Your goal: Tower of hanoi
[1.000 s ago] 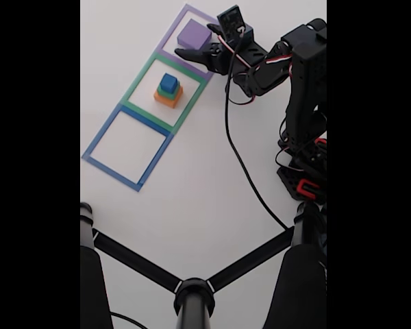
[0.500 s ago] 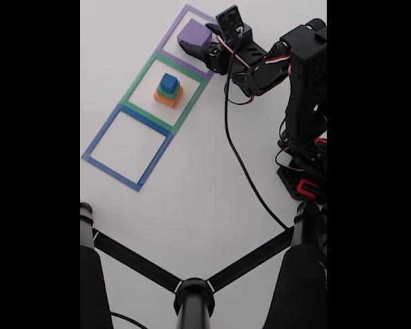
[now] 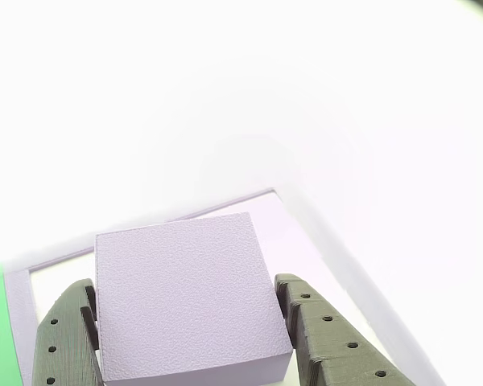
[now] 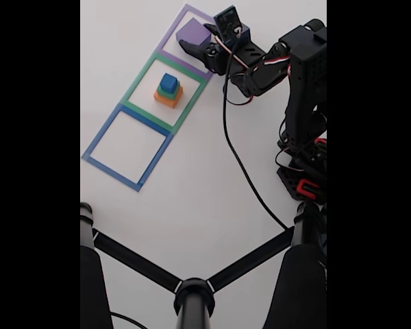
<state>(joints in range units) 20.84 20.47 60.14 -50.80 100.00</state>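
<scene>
The flat purple block [image 4: 192,32] lies inside the purple taped square [image 4: 170,38] at the top of the fixed view. My gripper [image 4: 196,36] straddles it, one finger on each side. In the other view the purple block [image 3: 189,297] fills the lower middle, and the dark fingers [image 3: 64,342] press against its left and right faces, so my gripper [image 3: 185,281] is shut on it. The block still rests on the table. In the green taped square [image 4: 138,83] stands a stack: the orange block [image 4: 167,100] at the bottom, the green cube [image 4: 163,92] on it, the blue cube [image 4: 168,82] on top.
A blue taped square [image 4: 103,133] lies below the green one with nothing inside. The arm's base [image 4: 305,175] and a black cable [image 4: 243,171] are at the right. Black stand legs [image 4: 133,260] cross the bottom of the fixed view.
My gripper has moved up and left onto the purple block, and its lower finger has come in against the block's side. The stack has not moved.
</scene>
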